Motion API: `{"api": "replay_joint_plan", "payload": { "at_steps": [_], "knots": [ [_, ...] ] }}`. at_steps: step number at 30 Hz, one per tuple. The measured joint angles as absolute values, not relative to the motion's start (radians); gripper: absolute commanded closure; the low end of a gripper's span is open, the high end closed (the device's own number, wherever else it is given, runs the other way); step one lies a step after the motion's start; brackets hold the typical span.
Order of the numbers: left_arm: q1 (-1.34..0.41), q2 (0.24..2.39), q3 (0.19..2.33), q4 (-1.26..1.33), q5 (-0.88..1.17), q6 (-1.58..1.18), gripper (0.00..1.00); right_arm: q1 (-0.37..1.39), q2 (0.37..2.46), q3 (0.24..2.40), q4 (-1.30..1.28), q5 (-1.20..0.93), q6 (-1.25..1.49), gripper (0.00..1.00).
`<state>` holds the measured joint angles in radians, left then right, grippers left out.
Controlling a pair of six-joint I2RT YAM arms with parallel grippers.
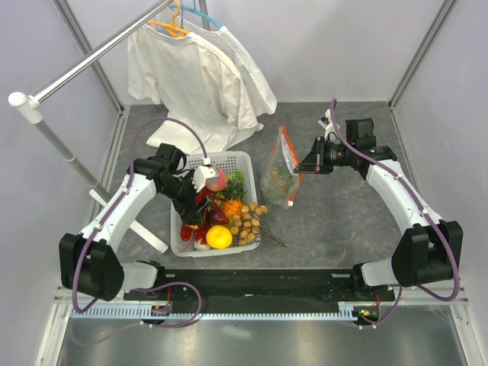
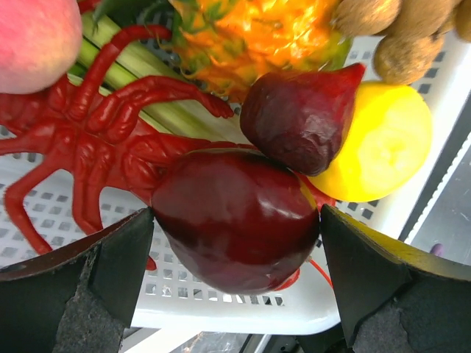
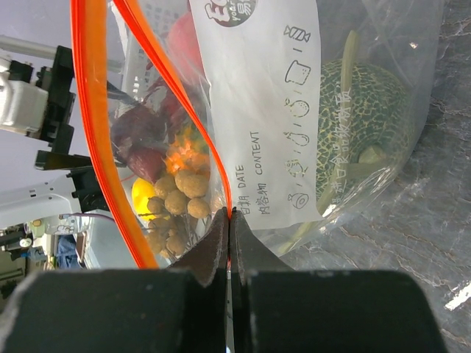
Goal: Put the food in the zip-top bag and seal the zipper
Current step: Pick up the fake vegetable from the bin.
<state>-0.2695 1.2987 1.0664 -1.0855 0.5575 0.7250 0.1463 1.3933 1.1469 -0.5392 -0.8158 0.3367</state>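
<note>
The clear zip-top bag [image 1: 276,174] hangs right of the white basket [image 1: 232,158], mouth facing the basket. My right gripper [image 1: 303,163] is shut on its mouth edge, pinching the red-orange zipper [image 3: 92,110] strip between its fingertips [image 3: 231,213]. The netted green melon [image 3: 364,125] lies inside the bag. My left gripper [image 1: 200,200] is down in the basket. Its fingers [image 2: 110,265] are open around a dark red piece [image 2: 235,217]. The pink peach [image 2: 33,40] lies beside it, at the basket's back [image 1: 217,181].
The basket also holds a second dark red piece [image 2: 302,114], a yellow lemon [image 1: 219,237], a red many-legged toy [image 2: 81,140], a pineapple [image 2: 250,37] and brown clustered fruit [image 1: 245,217]. A white shirt [image 1: 198,76] hangs from a rack pole [image 1: 91,57] at back left.
</note>
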Motion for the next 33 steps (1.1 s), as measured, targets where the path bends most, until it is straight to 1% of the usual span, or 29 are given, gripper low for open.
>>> {"api": "replay_joint_plan", "payload": {
  "at_steps": [5, 8, 9, 10, 14, 22, 27, 29, 33],
  "knots": [
    [-0.27, 1.299, 1.029, -1.037, 0.534, 0.723, 0.05, 0.146, 1.393, 1.147, -0.539, -0.818, 0.336, 1.0],
    [-0.27, 1.299, 1.028, -1.036, 0.533, 0.722, 0.13, 0.146, 1.393, 1.147, -0.539, -0.818, 0.336, 1.0],
    [-0.27, 1.299, 1.028, -1.036, 0.533, 0.721, 0.18, 0.146, 1.393, 1.147, -0.539, -0.818, 0.336, 1.0],
    [-0.27, 1.298, 1.028, -1.037, 0.533, 0.719, 0.2, 0.146, 1.393, 1.147, -0.539, -0.818, 0.336, 1.0],
    [-0.27, 1.298, 1.069, -1.058, 0.527, 0.712, 0.24, 0.146, 1.393, 1.147, -0.539, -0.818, 0.336, 1.0],
    [-0.27, 1.291, 1.339, -1.126, 0.529, 0.703, 0.26, 0.146, 1.394, 1.147, -0.539, -0.818, 0.336, 1.0],
    [-0.285, 1.327, 1.55, -1.14, 0.59, 0.656, 0.28, 0.146, 1.398, 1.147, -0.539, -0.818, 0.336, 1.0],
    [-0.328, 1.362, 1.642, -1.121, 0.611, 0.619, 0.28, 0.146, 1.402, 1.15, -0.539, -0.818, 0.336, 1.0],
    [-0.492, 1.437, 1.761, -1.024, 0.627, 0.527, 0.29, 0.146, 1.41, 1.153, -0.538, -0.818, 0.337, 1.0]
  ]
}}
